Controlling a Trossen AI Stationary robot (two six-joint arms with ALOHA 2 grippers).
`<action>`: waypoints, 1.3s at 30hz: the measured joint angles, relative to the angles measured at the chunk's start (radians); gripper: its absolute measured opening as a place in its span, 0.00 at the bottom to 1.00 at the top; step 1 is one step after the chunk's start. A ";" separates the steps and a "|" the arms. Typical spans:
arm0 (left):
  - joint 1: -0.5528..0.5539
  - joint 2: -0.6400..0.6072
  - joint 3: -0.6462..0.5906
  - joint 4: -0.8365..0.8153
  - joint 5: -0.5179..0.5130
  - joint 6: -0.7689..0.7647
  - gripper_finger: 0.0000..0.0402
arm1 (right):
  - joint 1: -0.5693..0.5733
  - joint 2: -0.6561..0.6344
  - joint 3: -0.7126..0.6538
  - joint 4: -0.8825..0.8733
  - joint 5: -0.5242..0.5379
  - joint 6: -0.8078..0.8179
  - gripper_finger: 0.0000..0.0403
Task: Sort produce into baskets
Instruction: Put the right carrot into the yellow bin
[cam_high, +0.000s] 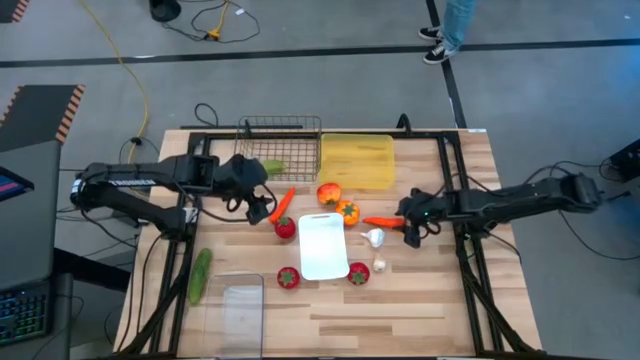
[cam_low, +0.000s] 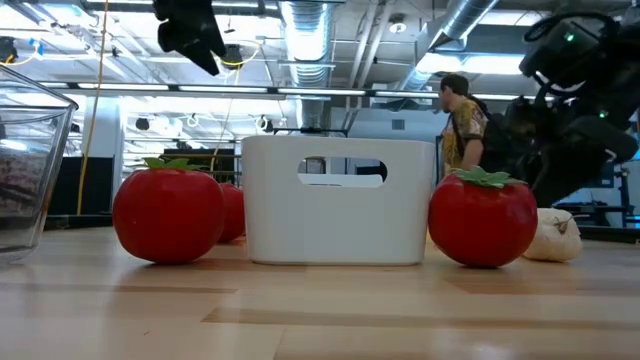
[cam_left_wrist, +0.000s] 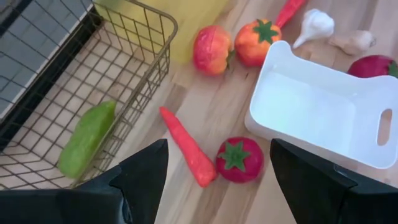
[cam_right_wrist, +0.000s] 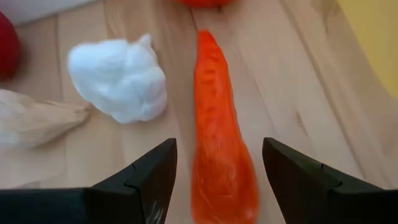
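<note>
My left gripper (cam_high: 262, 200) is open and empty, raised above the table beside the dark wire basket (cam_high: 280, 135). A carrot (cam_left_wrist: 186, 146) and a red fruit (cam_left_wrist: 239, 160) lie below it. A green cucumber (cam_left_wrist: 87, 138) lies in the wire basket. My right gripper (cam_high: 408, 225) is open and low at the thick end of the second carrot (cam_right_wrist: 217, 143). One finger (cam_right_wrist: 143, 180) stands on either side of that carrot, apart from it. The carrot lies flat on the table, and white garlic (cam_right_wrist: 121, 78) lies next to it.
The white tray (cam_high: 322, 245) stands at the table's middle, the yellow tray (cam_high: 356, 160) at the far side, the clear tub (cam_high: 240, 305) at the near left. Two peppers (cam_high: 338, 202), two more red fruits (cam_high: 289, 277), a second cucumber (cam_high: 200, 275) and garlic (cam_high: 380, 265) lie around. A person (cam_low: 465, 120) stands behind the table.
</note>
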 joint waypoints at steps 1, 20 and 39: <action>-0.011 0.002 0.000 -0.001 -0.009 -0.007 0.67 | 0.000 0.019 0.000 0.007 0.000 0.001 0.66; -0.131 0.003 0.000 -0.079 -0.069 -0.174 0.67 | 0.000 0.191 0.086 -0.005 -0.002 -0.026 0.44; -0.218 0.003 0.000 -0.145 -0.124 -0.280 0.67 | -0.168 0.200 0.433 -0.219 0.128 -0.408 0.47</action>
